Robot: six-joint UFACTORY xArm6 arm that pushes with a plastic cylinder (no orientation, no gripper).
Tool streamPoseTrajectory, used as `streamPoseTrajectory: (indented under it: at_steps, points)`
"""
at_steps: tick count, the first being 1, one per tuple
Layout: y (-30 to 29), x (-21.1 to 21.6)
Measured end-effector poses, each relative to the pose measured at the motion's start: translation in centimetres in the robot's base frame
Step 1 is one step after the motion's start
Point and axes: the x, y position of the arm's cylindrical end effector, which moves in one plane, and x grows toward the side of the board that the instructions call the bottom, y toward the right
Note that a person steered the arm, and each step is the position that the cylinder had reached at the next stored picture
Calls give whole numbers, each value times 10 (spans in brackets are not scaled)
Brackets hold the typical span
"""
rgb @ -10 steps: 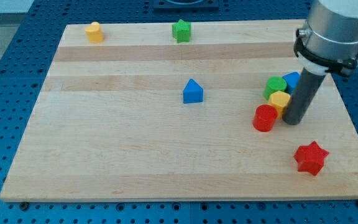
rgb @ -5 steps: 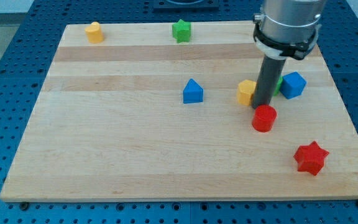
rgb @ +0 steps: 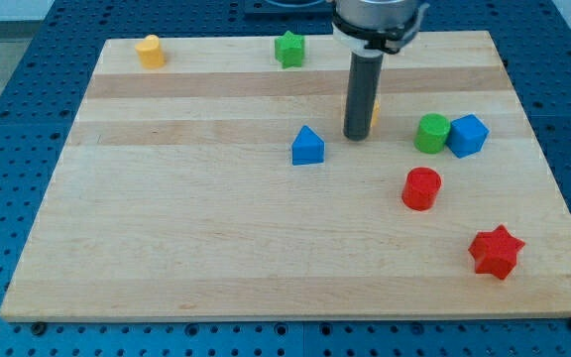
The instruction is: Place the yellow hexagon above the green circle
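The yellow hexagon [rgb: 375,111] is almost wholly hidden behind my rod; only a sliver shows at the rod's right edge. My tip [rgb: 357,137] rests on the board just below and left of it. The green circle [rgb: 431,133] stands to the right of the tip, touching a blue block [rgb: 468,135] on its right. The yellow sliver lies up and to the left of the green circle.
A blue house-shaped block [rgb: 307,146] sits left of the tip. A red cylinder [rgb: 421,188] and a red star [rgb: 495,252] lie lower right. A green star [rgb: 289,48] and a yellow block [rgb: 150,51] sit at the top edge.
My rod has swept left and up, pushing the yellow hexagon away from the green circle and red cylinder. The green circle is now uncovered.
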Motion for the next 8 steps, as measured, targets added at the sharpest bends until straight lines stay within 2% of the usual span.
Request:
streamPoseTrajectory:
  at_steps: [2, 4, 8]
  points:
    - [-14, -48]
    - [1, -73]
    - [60, -55]
